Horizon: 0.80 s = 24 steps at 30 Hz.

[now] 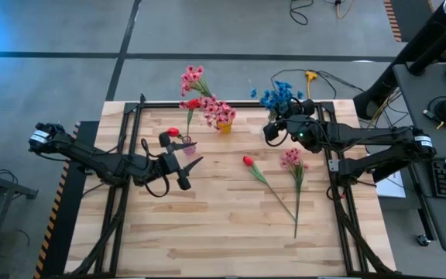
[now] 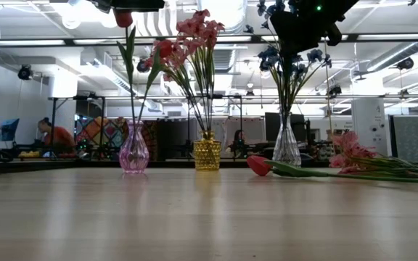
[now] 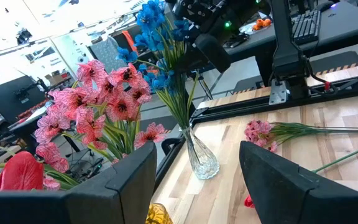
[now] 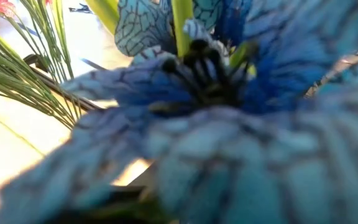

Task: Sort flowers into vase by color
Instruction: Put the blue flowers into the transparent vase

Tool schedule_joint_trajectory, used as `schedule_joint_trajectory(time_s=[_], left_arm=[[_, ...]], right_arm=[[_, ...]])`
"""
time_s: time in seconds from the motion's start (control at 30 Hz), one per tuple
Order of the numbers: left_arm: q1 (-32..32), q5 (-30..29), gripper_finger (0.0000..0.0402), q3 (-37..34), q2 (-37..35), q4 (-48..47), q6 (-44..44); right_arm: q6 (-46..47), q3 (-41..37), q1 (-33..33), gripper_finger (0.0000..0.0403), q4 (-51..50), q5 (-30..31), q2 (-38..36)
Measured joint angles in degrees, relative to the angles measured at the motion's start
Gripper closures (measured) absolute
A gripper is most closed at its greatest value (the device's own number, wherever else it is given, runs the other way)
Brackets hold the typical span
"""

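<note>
A pink vase [image 1: 189, 146] holds two red tulips [image 1: 173, 132]. Pink flowers [image 1: 207, 105] stand in a yellow vase [image 1: 224, 125], and blue flowers [image 1: 279, 96] in a clear vase [image 2: 287, 148]. One red tulip [image 1: 248, 161] and one pink flower [image 1: 292, 159] lie flat on the table. My left gripper [image 1: 186, 161] is open beside the pink vase, with nothing between its fingers [image 3: 123, 180]. My right gripper [image 1: 272, 132] hovers at the blue flowers; their blooms [image 4: 204, 93] fill its wrist view and hide its fingers. My right gripper is in among the blue blooms, which hide its fingers; I cannot tell whether it touches or holds a stem.
The three vases stand in a row along the table's far edge [image 1: 231, 103]. The two loose flowers' stems run toward the near right [image 1: 295, 217]. Bare wood lies at the near left [image 1: 169, 232]. A person [image 2: 53, 136] sits in the room beyond.
</note>
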Motion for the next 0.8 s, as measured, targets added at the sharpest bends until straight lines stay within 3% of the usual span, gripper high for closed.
schedule_joint_trajectory(time_s=[0.47, 0.8], left_arm=[[0.0, 0.0, 0.019, 0.0, 0.0, 0.0, -0.01], [0.0, 0.02, 0.019, 0.0, 0.0, 0.0, 0.0]], right_arm=[[0.37, 0.0, 0.0, 0.0363, -1.34, -0.48, 0.0], [1.32, 0.0, 0.0, 0.0251, -1.37, -0.48, 0.0]])
